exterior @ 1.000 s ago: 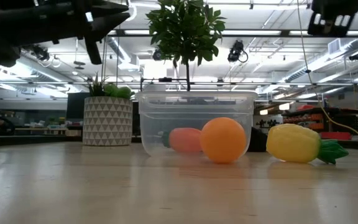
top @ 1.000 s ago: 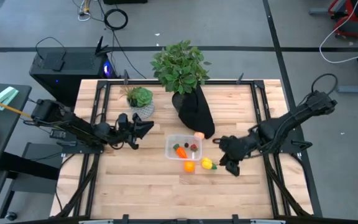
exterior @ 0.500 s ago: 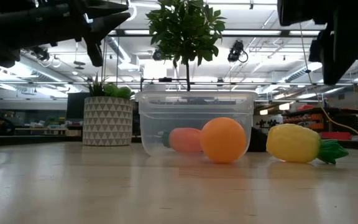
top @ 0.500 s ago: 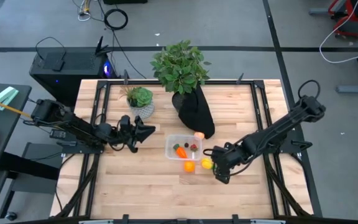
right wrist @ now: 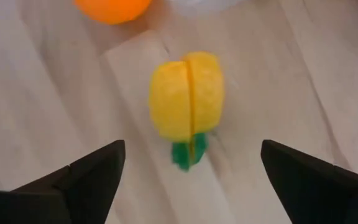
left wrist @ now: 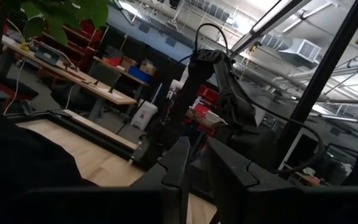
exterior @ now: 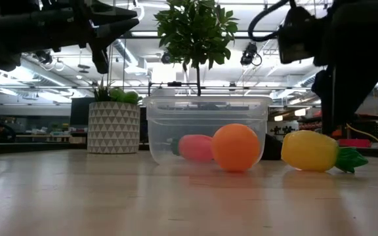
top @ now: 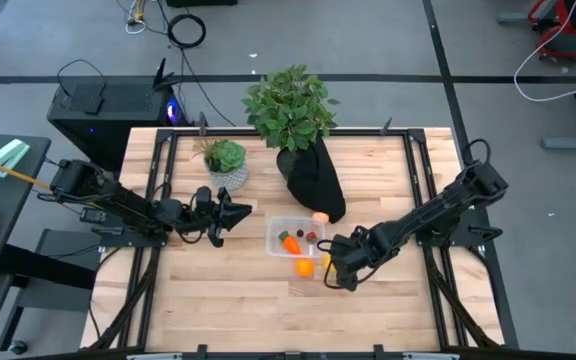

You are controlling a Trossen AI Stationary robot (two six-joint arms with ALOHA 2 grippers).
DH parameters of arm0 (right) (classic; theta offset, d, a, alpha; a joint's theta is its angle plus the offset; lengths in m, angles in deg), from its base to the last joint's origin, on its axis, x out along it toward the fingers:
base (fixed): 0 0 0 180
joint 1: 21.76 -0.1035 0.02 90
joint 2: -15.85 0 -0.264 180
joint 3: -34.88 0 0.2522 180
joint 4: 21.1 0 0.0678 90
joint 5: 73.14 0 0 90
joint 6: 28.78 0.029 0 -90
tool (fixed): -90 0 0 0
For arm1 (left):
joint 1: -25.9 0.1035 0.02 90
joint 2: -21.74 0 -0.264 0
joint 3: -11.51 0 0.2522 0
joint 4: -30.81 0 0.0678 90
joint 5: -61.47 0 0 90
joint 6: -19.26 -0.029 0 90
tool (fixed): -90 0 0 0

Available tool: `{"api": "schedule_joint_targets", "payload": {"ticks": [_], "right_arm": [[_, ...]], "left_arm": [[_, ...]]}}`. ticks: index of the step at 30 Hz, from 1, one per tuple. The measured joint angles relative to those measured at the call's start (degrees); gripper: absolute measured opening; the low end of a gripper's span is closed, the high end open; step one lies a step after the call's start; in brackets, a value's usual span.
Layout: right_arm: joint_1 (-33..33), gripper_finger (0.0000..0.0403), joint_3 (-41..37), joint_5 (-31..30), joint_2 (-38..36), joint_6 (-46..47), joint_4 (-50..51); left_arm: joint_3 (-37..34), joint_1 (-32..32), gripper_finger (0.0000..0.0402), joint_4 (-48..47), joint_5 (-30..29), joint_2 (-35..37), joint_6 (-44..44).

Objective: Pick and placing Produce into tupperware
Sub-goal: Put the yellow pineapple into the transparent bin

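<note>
I note right hand (top: 340, 272) directly over yellow piece (right wrist: 186, 102), fingers (right wrist: 82, 174) spread wide either side, holding nothing. Piece lies on tabletop (top: 228, 300) beside tupperware (top: 293, 237), toward right edge, near orange (exterior: 235, 147). Its long axis runs across finger gap, green tip toward wrist. Left hand (top: 236, 209) waits well apart near left edge, nearly closed, empty. My judgement: straight descent suffices

Right gripper (right wrist: 188, 180) fingers apart, seemingly low.
</note>
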Motion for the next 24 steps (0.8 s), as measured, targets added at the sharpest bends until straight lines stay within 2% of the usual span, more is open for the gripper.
{"api": "schedule_joint_targets", "payload": {"ticks": [8,17,24], "right_arm": [[0.41,0.0378,0.00,-3.82,3.12,-4.24,-1.97],[0.36,0.0375,0.02,-3.84,5.13,-7.34,-5.67],[0.38,0.0355,0.02,-2.66,7.36,-10.29,-8.94]], "left_arm": [[0.00,0.00,0.0053,0.00,0.01,0.00,-1.40],[0.02,0.00,0.0055,-0.01,0.02,0.00,-1.40],[0.02,0.00,0.0052,-0.51,0.02,0.00,-1.38]]}}
